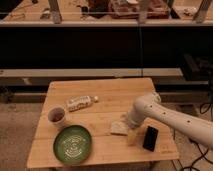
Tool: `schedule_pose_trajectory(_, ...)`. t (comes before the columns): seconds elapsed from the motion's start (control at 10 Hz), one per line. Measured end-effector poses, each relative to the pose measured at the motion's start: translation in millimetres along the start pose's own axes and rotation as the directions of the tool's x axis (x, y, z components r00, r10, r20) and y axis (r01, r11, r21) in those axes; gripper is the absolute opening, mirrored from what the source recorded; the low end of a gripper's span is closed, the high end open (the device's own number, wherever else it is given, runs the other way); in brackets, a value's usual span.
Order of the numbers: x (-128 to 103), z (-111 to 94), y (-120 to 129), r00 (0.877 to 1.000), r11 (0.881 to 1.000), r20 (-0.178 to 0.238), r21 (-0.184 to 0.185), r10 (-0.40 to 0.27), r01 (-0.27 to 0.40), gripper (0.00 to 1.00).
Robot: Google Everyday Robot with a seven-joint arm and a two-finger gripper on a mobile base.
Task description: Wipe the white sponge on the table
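Low, the bent arm [152,108] rests its pincer [128,121] at the white sponge [118,129]; grip unreadable.

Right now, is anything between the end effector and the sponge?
Nothing visible. The end effector sits at the right edge of the sponge. The phone is just right of it, the plate farther left.

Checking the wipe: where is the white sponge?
In the camera view the white sponge lies right of centre on the table, at the gripper, between green plate and black phone.
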Motion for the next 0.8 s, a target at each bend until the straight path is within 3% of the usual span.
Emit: schedule_pose_trajectory(0.8,1.9,18.8,-11.1,0.999,1.000,0.023,-0.010,0.030,-0.030,0.80)
